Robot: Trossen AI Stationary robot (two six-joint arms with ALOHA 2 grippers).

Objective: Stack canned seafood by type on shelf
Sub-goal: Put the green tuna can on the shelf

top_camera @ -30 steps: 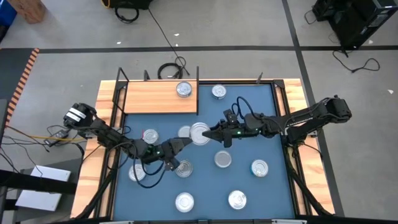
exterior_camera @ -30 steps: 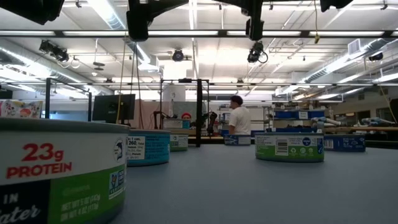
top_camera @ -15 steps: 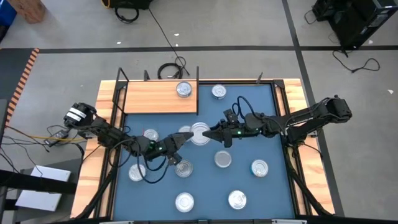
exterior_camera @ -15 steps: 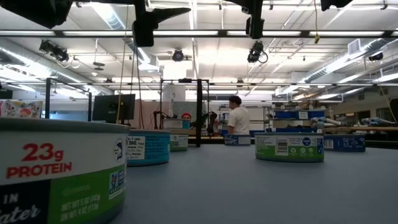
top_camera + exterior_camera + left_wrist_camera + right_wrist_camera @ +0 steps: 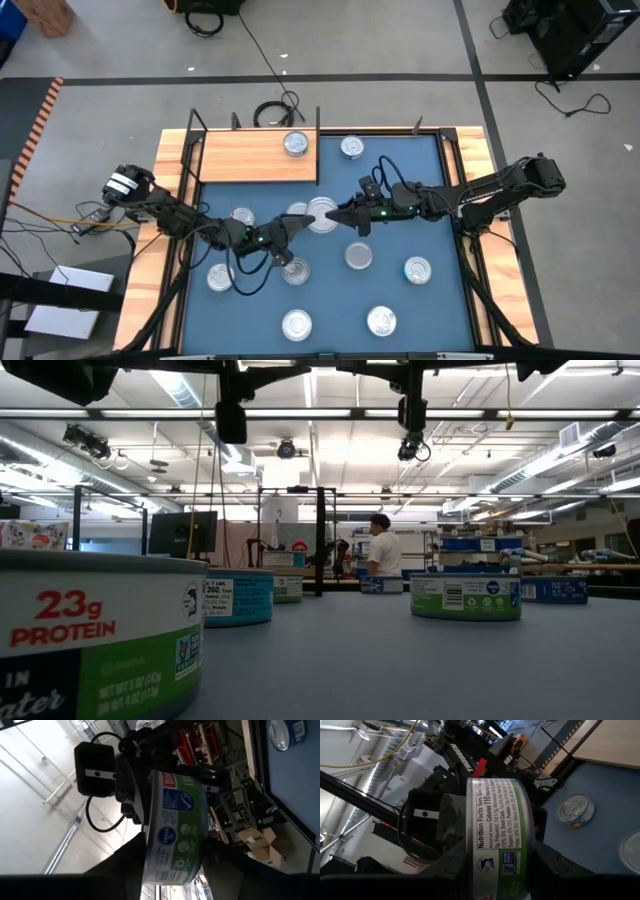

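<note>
One tin of canned seafood (image 5: pixel 321 213) with a green and white label hangs in the air over the blue mat's middle. My right gripper (image 5: pixel 336 214) is shut on it from the right. My left gripper (image 5: pixel 301 225) reaches in from the left and is closing on the same tin (image 5: pixel 175 827), which fills the space between its fingers. In the right wrist view the tin (image 5: pixel 502 845) sits between the right fingers, with the left gripper behind it. The wooden shelf (image 5: pixel 245 160) lies at the back left with one tin (image 5: pixel 295 144) on it.
Several more tins lie on the blue mat (image 5: pixel 440 225), among them ones at the back (image 5: pixel 351 147), left (image 5: pixel 219 277) and front (image 5: pixel 381 320). A tin (image 5: pixel 296 270) lies under the left arm. A person (image 5: pixel 382 550) stands far back in the room.
My left gripper started closing on the tin held by the right gripper. The right arm and its tin stayed still.
</note>
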